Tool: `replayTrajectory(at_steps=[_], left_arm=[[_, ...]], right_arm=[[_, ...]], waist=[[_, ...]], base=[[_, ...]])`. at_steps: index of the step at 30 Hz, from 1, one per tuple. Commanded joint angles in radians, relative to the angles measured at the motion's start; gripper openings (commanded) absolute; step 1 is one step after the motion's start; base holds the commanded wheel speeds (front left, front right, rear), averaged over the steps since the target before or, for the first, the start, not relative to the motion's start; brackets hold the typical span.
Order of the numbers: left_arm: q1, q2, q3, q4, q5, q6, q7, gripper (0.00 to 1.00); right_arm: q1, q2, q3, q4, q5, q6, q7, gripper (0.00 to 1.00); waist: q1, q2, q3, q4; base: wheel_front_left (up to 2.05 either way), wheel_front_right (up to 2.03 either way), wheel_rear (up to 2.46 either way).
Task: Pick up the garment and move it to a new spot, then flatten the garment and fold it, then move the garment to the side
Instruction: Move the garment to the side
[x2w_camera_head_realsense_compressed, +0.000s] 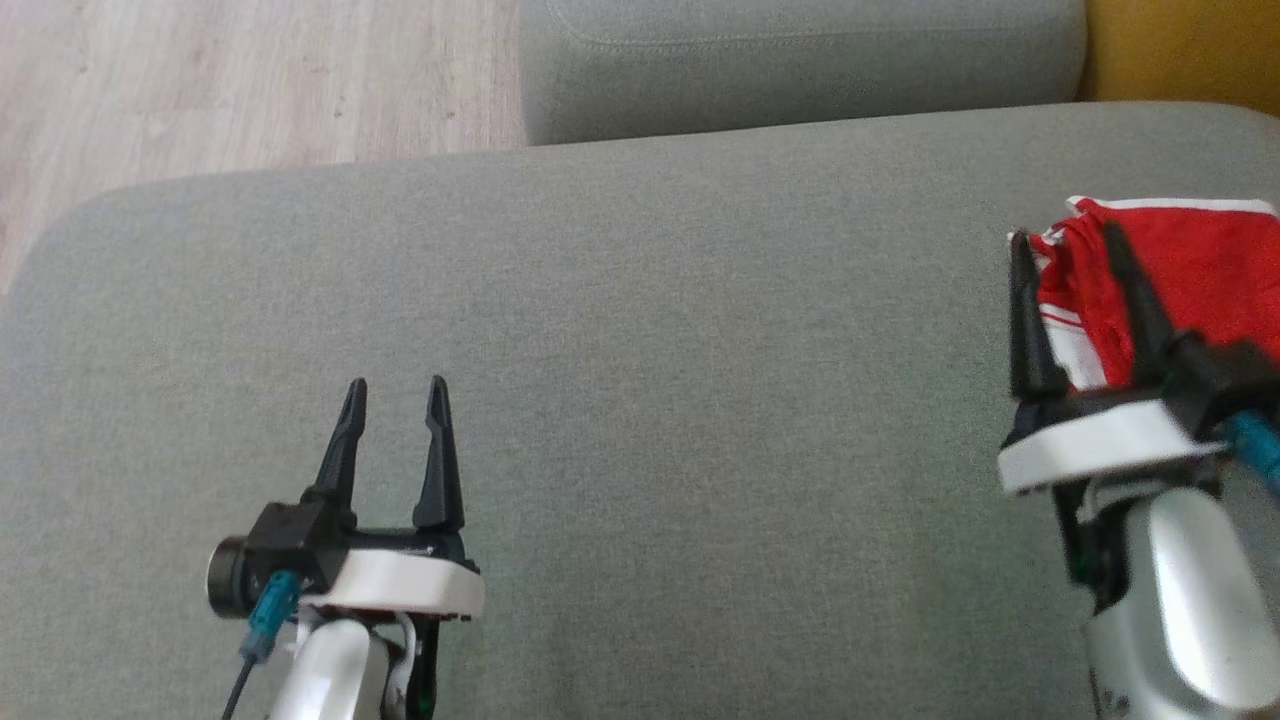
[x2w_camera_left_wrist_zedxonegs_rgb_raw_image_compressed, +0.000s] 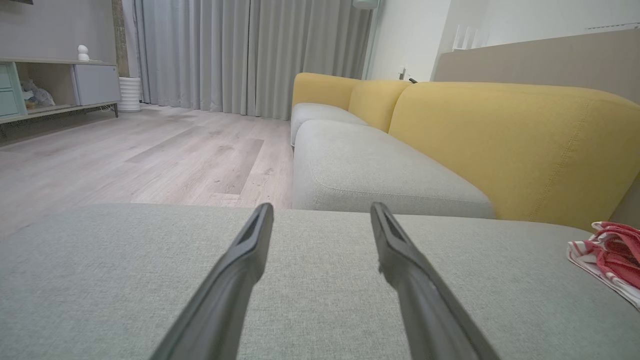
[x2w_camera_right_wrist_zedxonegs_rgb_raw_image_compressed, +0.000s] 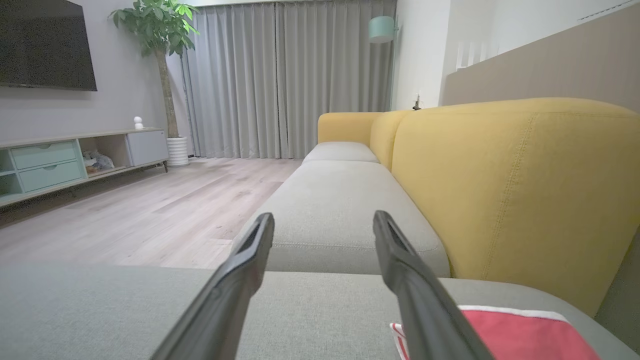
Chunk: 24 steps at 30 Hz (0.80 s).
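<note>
Wide open cushion (x2w_camera_head_realsense_compressed: 640, 350) left of the garment (x2w_camera_head_realsense_compressed: 1210, 270); yellow backrest (x2w_camera_left_wrist_zedxonegs_rgb_raw_image_compressed: 500, 145) walls the right side

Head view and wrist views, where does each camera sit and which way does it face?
Head view: on the head, looking down at the grey cushion; left gripper, right gripper show.
Left wrist view: left wrist, along its open fingers across the grey cushion.
Right wrist view: right wrist, along its open fingers down the sofa.
All share the garment.

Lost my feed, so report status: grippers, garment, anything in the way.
Left gripper open, empty. Right gripper open over garment edge, not gripping. Garment lies on sofa, far right. Nothing blocking.
</note>
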Motion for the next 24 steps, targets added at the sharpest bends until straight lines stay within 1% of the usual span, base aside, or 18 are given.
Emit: replayTrajectory(at_steps=[1, 3, 5, 8, 11, 19, 24], left_arm=[[-0.021, 0.008, 0.037, -0.037, 0.001, 0.005, -0.008, 1.0], [-0.008, 0.008, 0.041, -0.052, 0.021, 0.018, -0.008, 1.0], [0.009, 0.008, 0.041, -0.063, 0.029, 0.021, -0.008, 1.0], [0.028, 0.008, 0.044, -0.068, 0.036, 0.021, -0.008, 1.0], [0.037, 0.008, 0.051, -0.07, 0.038, 0.02, -0.008, 1.0], [0.044, 0.008, 0.061, -0.062, 0.016, 0.017, -0.008, 1.0], [0.041, 0.008, 0.061, -0.049, -0.006, 0.015, -0.008, 1.0]], right_arm=[[-0.008, 0.006, 0.037, -0.016, 0.008, -0.001, -0.022, 1.0], [0.029, 0.009, 0.056, 0.017, 0.019, -0.001, -0.051, 1.0], [0.064, 0.01, 0.068, 0.044, 0.05, -0.001, -0.08, 1.0], [0.108, 0.01, 0.072, 0.073, 0.088, -0.001, -0.107, 1.0], [0.136, 0.01, 0.081, 0.093, 0.091, -0.001, -0.121, 1.0], [0.142, 0.01, 0.092, 0.108, 0.083, -0.001, -0.129, 1.0], [0.138, 0.011, 0.097, 0.094, 0.089, -0.001, -0.13, 1.0]], waist=[[0.0002, -0.0001, -0.006, 0.001], [0.0002, -0.0001, -0.011, 0.002], [0.0002, -0.0001, -0.015, 0.003], [0.0002, -0.0001, -0.019, 0.005], [0.0002, -0.0001, -0.021, 0.007], [0.0002, -0.0001, -0.022, 0.005], [0.0002, -0.0001, -0.02, 0.002]], base=[[0.0, 0.0, 0.0], [0.0, 0.0, 0.0], [0.0, 0.0, 0.0], [0.0, 0.0, 0.0], [0.0, 0.0, 0.0], [0.0, 0.0, 0.0], [0.0, 0.0, 0.0]])
